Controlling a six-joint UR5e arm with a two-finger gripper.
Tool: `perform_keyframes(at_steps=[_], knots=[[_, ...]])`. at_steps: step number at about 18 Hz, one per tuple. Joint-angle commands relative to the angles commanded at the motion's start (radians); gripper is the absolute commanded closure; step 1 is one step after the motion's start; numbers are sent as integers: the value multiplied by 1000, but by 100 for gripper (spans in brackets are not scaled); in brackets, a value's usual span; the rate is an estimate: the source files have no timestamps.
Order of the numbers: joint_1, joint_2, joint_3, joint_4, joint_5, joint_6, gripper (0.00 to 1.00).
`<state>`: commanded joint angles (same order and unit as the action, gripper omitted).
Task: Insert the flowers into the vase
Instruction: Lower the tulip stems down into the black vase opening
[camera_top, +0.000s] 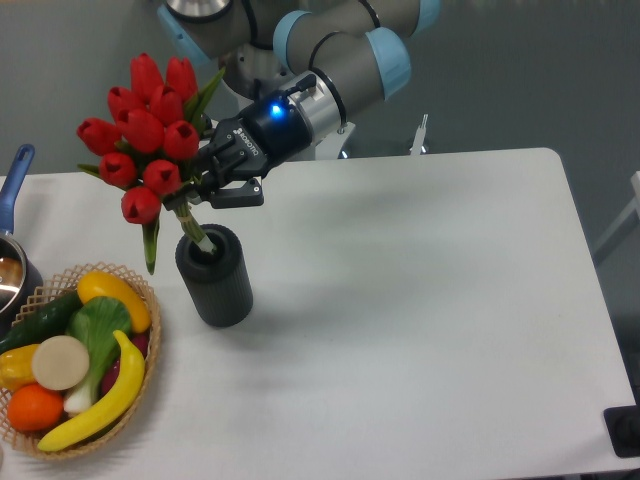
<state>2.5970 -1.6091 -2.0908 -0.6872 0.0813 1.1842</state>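
The stems (188, 222) are partly hidden: their lower ends vanish inside the vase (215, 280), and the pincer (200, 190) covers them higher up. Its fingers grip them. A pot (12, 262) and the basket (100, 400) are cut off at the left edge.
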Motion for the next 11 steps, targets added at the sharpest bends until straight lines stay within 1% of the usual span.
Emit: perform_keyframes(at_steps=[6, 8, 11], knots=[[-3, -8, -17, -2, 2, 5, 100], [-5, -12, -26, -2, 2, 27, 98], [-5, -17, -57, -3, 5, 57, 96]])
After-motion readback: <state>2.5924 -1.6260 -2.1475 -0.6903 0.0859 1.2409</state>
